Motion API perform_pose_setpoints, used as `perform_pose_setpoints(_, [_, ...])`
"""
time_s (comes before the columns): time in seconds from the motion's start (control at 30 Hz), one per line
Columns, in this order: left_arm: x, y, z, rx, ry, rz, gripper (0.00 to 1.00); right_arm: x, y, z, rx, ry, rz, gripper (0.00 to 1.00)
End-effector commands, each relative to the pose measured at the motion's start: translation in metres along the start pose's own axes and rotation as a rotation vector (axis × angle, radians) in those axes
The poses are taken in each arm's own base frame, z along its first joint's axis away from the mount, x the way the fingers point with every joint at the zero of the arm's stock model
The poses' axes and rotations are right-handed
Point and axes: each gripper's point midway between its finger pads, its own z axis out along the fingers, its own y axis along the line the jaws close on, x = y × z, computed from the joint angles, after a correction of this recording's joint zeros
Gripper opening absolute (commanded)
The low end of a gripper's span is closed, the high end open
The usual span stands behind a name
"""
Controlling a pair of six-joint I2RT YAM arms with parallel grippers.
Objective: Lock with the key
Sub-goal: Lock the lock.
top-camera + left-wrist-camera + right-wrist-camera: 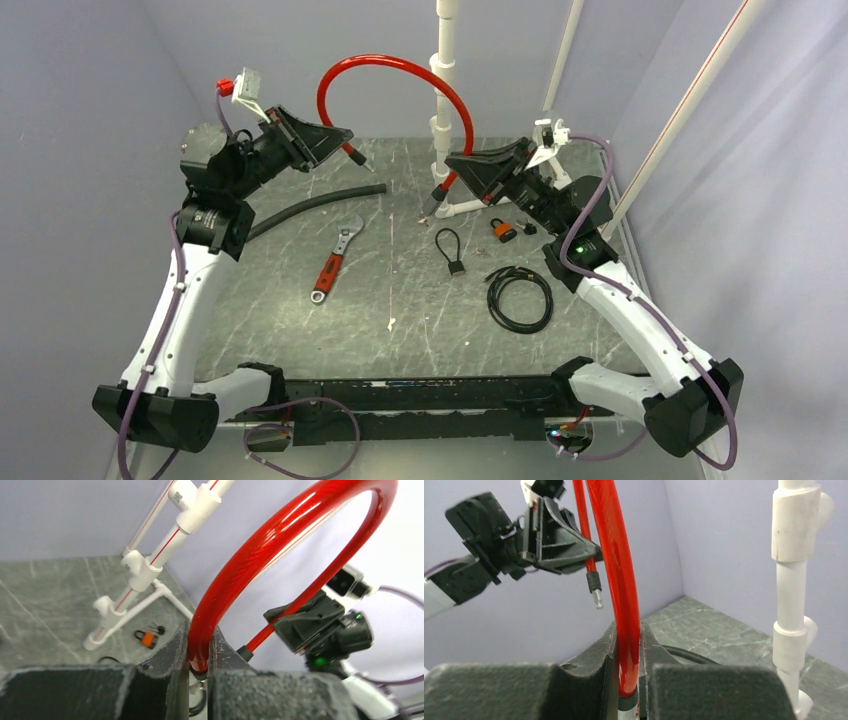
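Two grips, both on one red cable [400,65]. Reading the overhead view from the left: at 10 o'clock, finds left gripper [343,138] held above table [420,330], clenched on red cable close to one end, with a short black-sleeved metal tip poking past the jaws toward 5 o'clock. Confirms it from the left wrist view: fingers [176,647] pressed tight against both sides of red cable.

Lower, between 9 and 10 o'clock, notes black hose [320,203] lying flat. Just beneath it, at 9 o'clock and nearer centre, notes wrench [335,262] with red handle, jaw end toward 1 o'clock.

Follows red cable up from left gripper in a high arch toward 12 o'clock, crossing white pipe stand [442,100] in that view, then down toward 1 o'clock. Cannot tell whether looped around the pipe or merely beside it.

Just right of centre, at 3 o'clock, places small cable lock [457,267]: tiny blocky black head on thin cord loop, flat on table, loop toward 12 o'clock, clear of both grippers.

At 1 o'clock, finds right gripper [450,165], also off table, clamped on the other end of red cable. Seen from the right wrist: fingers [606,650] squeezed on it from both sides.

Further right, at 2 o'clock, spots orange padlock [503,230] near key. At 4 o'clock, spots coiled black cable [520,298], flat on table.
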Motion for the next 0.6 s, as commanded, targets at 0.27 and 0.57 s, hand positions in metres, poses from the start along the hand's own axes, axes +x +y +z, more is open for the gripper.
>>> perform_pose_setpoints(0.27, [0.018,-0.02,0.033,0.066,0.001,-0.457,0.0,-0.059,0.032,0.01,-0.157,-0.261,-0.061,0.0])
perform_pose_setpoints(0.57, [0.036,-0.022,0.035,0.081,0.044,-0.514,0.0,-0.049,0.037,0.018,-0.197,-0.236,-0.065,0.0])
